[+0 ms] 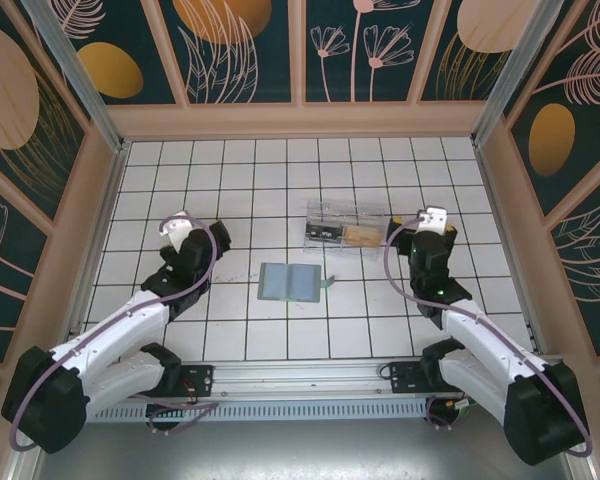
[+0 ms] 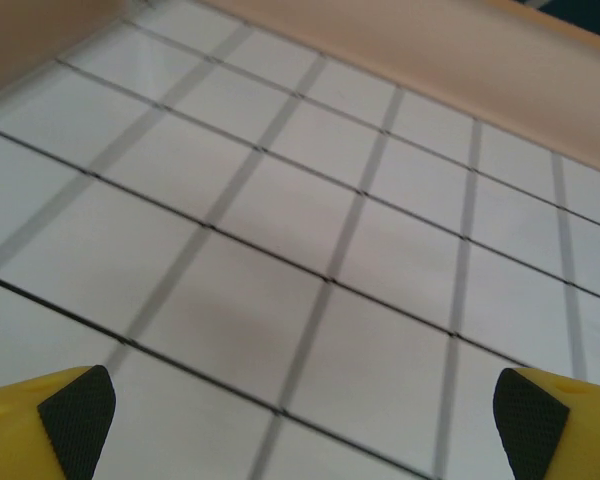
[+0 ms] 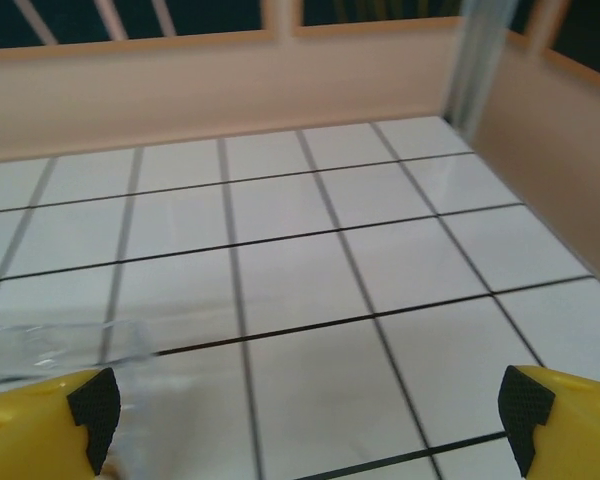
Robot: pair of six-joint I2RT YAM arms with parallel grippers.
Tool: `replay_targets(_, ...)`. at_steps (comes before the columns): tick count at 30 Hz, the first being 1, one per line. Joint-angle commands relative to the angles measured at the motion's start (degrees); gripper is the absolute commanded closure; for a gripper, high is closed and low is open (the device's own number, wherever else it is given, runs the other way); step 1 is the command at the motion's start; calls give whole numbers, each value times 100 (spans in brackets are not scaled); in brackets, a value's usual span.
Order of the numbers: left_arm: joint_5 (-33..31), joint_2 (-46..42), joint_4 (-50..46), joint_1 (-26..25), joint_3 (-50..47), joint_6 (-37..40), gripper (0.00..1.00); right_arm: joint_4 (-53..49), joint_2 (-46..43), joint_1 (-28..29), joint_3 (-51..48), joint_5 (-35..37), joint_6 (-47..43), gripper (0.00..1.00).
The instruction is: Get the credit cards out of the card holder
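Observation:
The card holder (image 1: pixel 288 282) lies opened flat on the white tiles at mid-table, two grey-green panels with a small green tab (image 1: pixel 328 285) on its right side. I cannot make out any credit cards on its panels from above. My left gripper (image 1: pixel 180 232) hovers well to the left of it. In the left wrist view my left gripper (image 2: pixel 302 425) is open, its yellow fingertips (image 2: pixel 75 420) far apart over bare tile. My right gripper (image 1: pixel 432 222) stands to the right of the holder and is also open (image 3: pixel 310 415), with nothing between its fingertips (image 3: pixel 525 415).
A clear plastic box (image 1: pixel 345 223) sits just behind the holder, with a dark flat piece and a tan one inside. Its blurred edge (image 3: pixel 50 345) lies beside my right gripper's left finger. Wooden walls (image 1: pixel 300 120) ring the tiled floor.

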Motion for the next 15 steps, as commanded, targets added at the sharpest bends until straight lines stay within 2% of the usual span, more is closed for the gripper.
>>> replay_targets(1, -1123, 167, 674, 404, -36, 1174, 1, 1292, 502, -509, -239, 85, 160, 1)
replay_targets(3, -1342, 296, 1134, 721, -156, 1414, 1, 1563, 905, -1001, -317, -487, 327, 1)
replay_targets(6, -1646, 630, 2358, 1103, -449, 2232, 1, 1890, 1408, -1557, -311, -780, 538, 1)
replay_targets(8, -1272, 948, 2707, 1481, -484, 2393, 1, 2235, 1634, -1796, -331, -964, 642, 1)
replay_targets(11, -1063, 1466, 3220, 1946, -625, 1950, 1, 3076, 1896, -1896, -475, -1268, 420, 1)
replay_targets(15, 89, 1906, 4686, 2265, -1089, 2325, 1, 4263, 2394, -2008, -787, -1718, 109, 1)
